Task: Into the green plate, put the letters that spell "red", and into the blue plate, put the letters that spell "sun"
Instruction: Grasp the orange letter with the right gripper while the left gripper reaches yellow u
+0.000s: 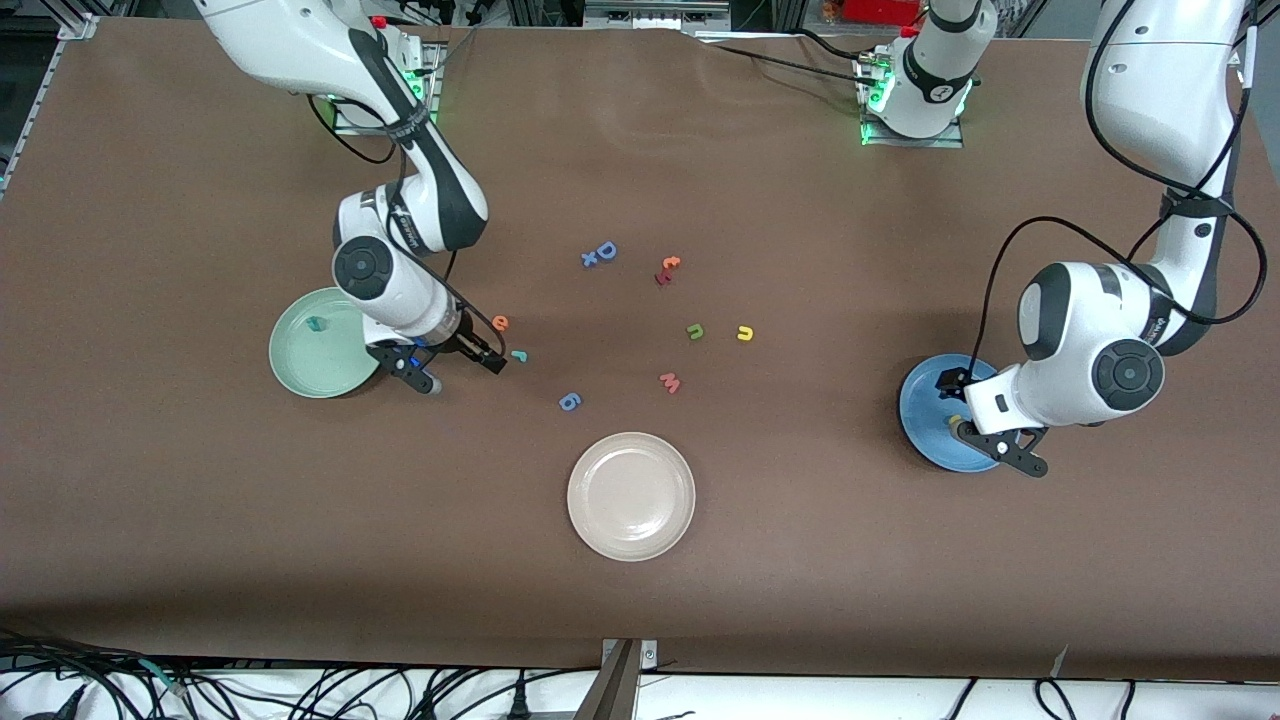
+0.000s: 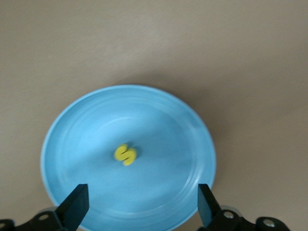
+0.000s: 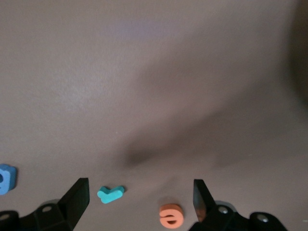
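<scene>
The left pincer (image 2: pixel 139 202) hangs over the blue plate (image 1: pixel 920 420) with its jaws spread wide and nothing between them. The yellow "s" (image 2: pixel 125 154) lies free in the middle of that plate, so one letter of "sun" looks delivered.

The right pincer (image 3: pixel 137 199) is low over the tabletop (image 1: pixel 800 560) just beside the green plate (image 1: pixel 300 370), jaws also wide and empty. Below it lie the teal "r" (image 3: pixel 110 194) and the orange "e" (image 3: pixel 171 215), close together on the bare brown surface. A teal letter (image 1: pixel 316 323), by my guess the "d", already rests in the green plate.

So I count roughly a third done: one letter in each plate. Left for "red" are the "r" and "e", both right at the right pincer. Left for "sun" are the olive "n" (image 1: pixel 695 331) and the yellow "u" (image 1: pixel 744 334), side by side mid-table, well apart from the blue plate.

The blue "D" (image 1: pixel 604 251), the blue "6" (image 1: pixel 569 402), the pink "w" (image 1: pixel 670 382), the orange and dark red letters (image 1: pixel 666 270) and the beige-white plate (image 1: pixel 631 496) have no part in it.
</scene>
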`<state>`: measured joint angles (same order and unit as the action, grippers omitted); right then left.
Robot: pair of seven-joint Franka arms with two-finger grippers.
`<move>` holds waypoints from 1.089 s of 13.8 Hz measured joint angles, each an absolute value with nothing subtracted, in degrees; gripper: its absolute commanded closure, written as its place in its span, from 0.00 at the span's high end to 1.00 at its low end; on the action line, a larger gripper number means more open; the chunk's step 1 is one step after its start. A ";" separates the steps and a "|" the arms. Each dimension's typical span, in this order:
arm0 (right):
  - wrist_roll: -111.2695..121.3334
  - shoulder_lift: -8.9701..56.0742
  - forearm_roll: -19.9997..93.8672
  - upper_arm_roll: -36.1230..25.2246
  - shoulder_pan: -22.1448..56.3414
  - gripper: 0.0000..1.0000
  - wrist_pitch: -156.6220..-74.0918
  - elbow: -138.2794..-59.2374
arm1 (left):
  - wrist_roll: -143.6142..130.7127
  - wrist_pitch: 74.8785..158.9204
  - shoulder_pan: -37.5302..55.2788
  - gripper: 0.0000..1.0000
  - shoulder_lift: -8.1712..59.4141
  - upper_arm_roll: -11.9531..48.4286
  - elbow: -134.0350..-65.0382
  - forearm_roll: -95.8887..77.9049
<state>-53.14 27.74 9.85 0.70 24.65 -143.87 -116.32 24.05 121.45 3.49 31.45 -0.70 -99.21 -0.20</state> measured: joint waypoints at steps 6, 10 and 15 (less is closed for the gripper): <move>-55.33 28.91 9.87 0.77 27.43 0.96 -144.38 -117.69 | 12.67 123.07 6.10 1.00 31.37 4.64 -101.20 -1.73; -55.34 28.92 9.87 0.77 27.96 0.87 -144.38 -120.43 | 7.07 131.61 11.00 1.00 30.26 5.62 -107.21 -1.73; -55.35 28.43 9.88 0.77 28.23 0.45 -144.46 -120.87 | -6.55 133.54 20.18 1.00 27.93 5.83 -111.29 -1.45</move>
<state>-55.35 28.43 9.88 0.77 28.23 -144.46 -120.87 -6.55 133.54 20.18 27.93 5.83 -111.29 -1.45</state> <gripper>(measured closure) 0.291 0.000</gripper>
